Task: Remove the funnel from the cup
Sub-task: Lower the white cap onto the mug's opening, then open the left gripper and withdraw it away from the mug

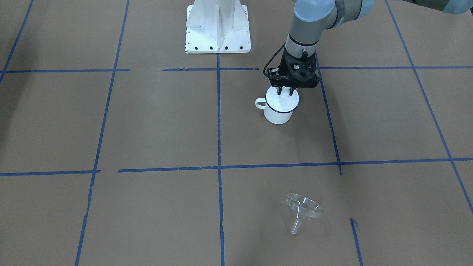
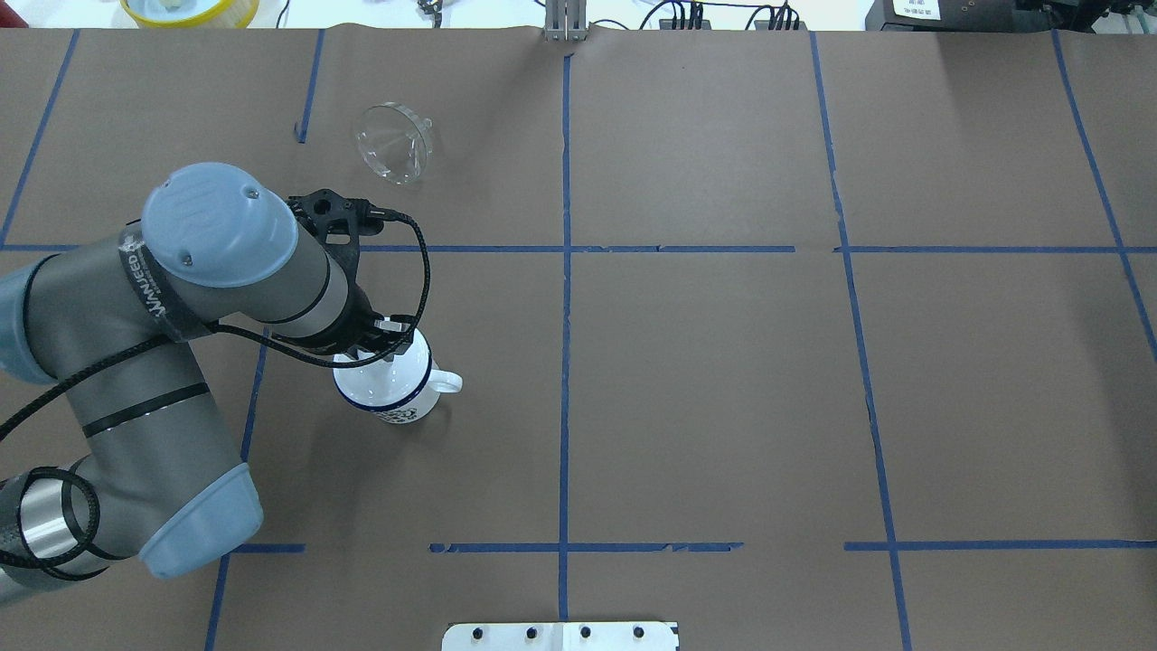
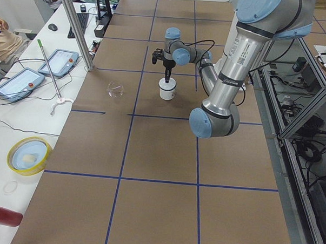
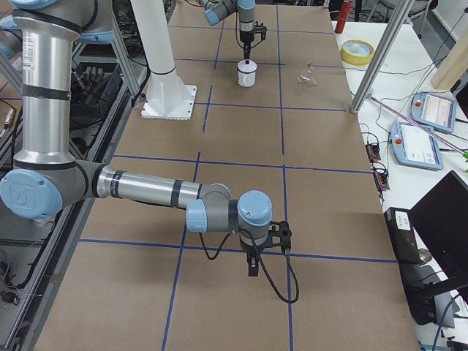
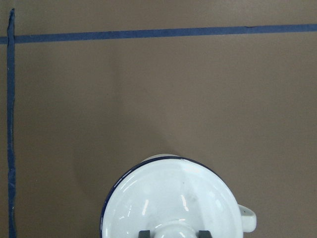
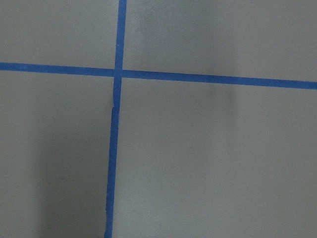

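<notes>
the clear funnel [image 1: 301, 210] lies on its side, well apart from the cup [image 1: 279, 112]; it looks light, stiff and slick, best pinched across its rim; the left gripper [image 1: 287, 90] straddles the knob of the lid [image 5: 173, 198], clamped or not unclear; the right gripper [image 4: 252, 267] is empty, open or closed unclear.

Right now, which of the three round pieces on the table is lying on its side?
The clear funnel, tipped over, apart from the others. The cup stands upright, with the white lid flat on top of it.
</notes>
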Motion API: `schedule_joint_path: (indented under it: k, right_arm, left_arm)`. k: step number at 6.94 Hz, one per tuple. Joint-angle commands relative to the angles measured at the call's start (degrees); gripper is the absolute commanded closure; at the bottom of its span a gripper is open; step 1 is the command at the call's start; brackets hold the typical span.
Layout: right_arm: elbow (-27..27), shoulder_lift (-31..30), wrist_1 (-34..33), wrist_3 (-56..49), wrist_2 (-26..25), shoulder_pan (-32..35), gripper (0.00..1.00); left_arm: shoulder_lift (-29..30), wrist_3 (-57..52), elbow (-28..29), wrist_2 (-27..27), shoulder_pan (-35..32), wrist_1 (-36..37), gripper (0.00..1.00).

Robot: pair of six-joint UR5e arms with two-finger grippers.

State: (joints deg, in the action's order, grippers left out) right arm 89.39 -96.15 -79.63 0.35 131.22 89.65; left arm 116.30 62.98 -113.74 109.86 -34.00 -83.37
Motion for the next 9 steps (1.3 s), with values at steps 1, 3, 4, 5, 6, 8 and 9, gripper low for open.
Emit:
schedule_joint_path:
  k: [1,3,4,5,6,8,9]
  right_arm:
    - [0.0,0.0,0.0,0.0,0.0,0.0,0.0]
    - [0.0,0.0,0.0,0.0,0.0,0.0,0.0]
    - [0.0,0.0,0.0,0.0,0.0,0.0,0.0]
    - [0.0,0.0,0.0,0.0,0.0,0.0,0.0]
    - [0.0,0.0,0.0,0.0,0.0,0.0,0.0]
    - [0.0,0.0,0.0,0.0,0.0,0.0,0.0]
    - [0.0,0.0,0.0,0.0,0.0,0.0,0.0]
  left_arm:
    - [-0.11,-0.31,-0.26,0.0,-0.01,-0.03,0.0]
    - [-0.46,-0.66,-2.08,0.0,-0.36,-0.03,0.0]
    - [-0.98,-8.15,-5.58,0.52,-1.93,-0.03,0.0]
    - [-4.21,-16.66,-7.45,3.83,-7.6,-1.08,0.0]
    - [-7.54,-21.36,-7.46,10.48,-14.96,-2.22,0.0]
    - [-17.46,-43.08,-5.55,19.64,-30.08,-3.46,0.0]
    - [-21.42,-53.3,-1.44,22.21,-36.59,-3.37,0.0]
